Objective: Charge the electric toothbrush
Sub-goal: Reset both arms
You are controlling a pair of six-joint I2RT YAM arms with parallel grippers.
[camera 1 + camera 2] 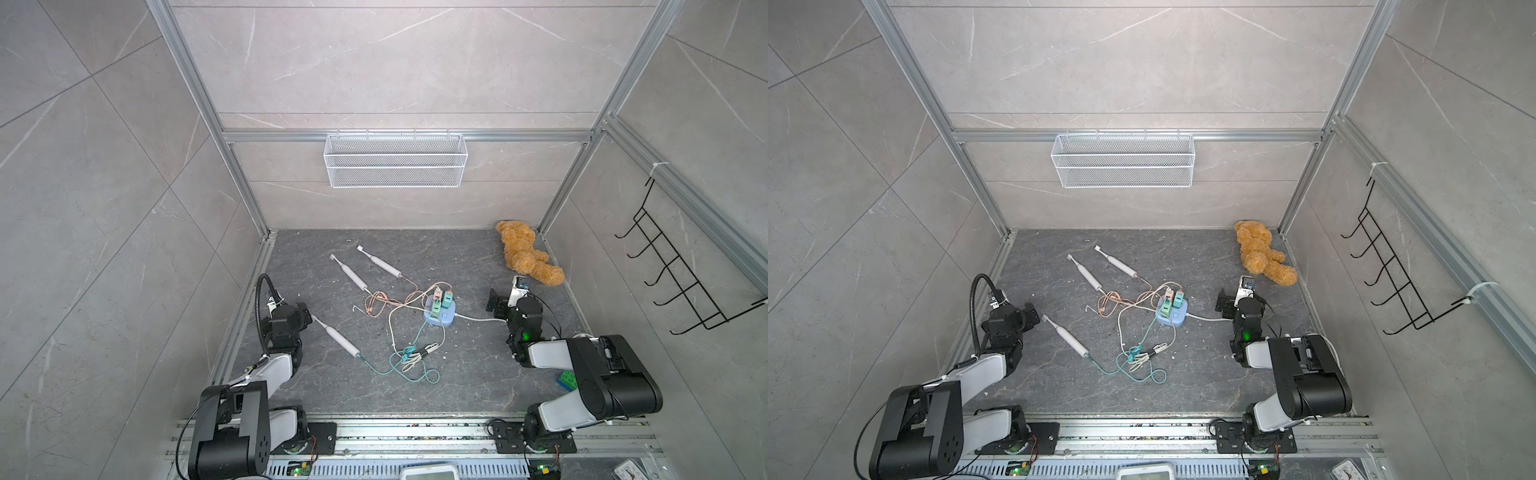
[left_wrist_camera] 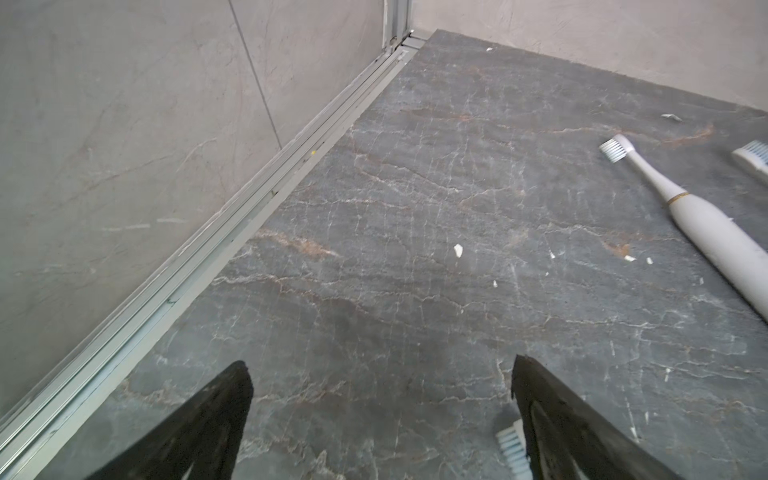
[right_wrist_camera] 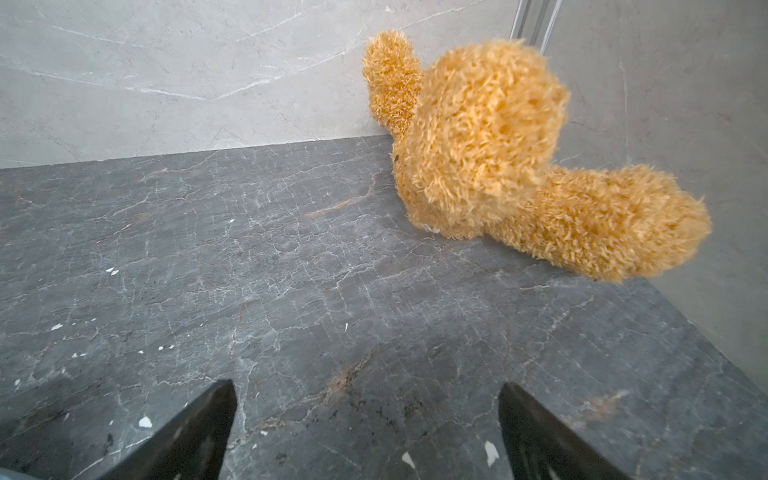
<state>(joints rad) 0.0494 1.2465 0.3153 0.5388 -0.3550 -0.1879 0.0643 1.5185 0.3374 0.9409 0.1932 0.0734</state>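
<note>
Three white electric toothbrushes lie on the dark stone floor. The nearest toothbrush (image 1: 336, 336) (image 1: 1065, 336) has a green cable at its base. Its brush head (image 2: 513, 451) lies just beside one finger of my left gripper (image 1: 301, 316) (image 2: 380, 365), which is open and empty. Two more toothbrushes (image 1: 351, 272) (image 1: 380, 262) lie farther back; both show in the left wrist view (image 2: 706, 232). A blue charging hub (image 1: 440, 313) (image 1: 1171, 316) with small plugs sits mid-floor amid tangled pink, white and green cables (image 1: 409, 357). My right gripper (image 1: 505, 297) (image 3: 365, 386) hovers open over bare floor, right of the hub.
A tan teddy bear (image 1: 528, 253) (image 3: 490, 141) lies in the back right corner, close ahead of my right gripper. A white wire basket (image 1: 395, 160) hangs on the back wall, a black hook rack (image 1: 681, 270) on the right wall. A green block (image 1: 567, 380) sits beside the right arm.
</note>
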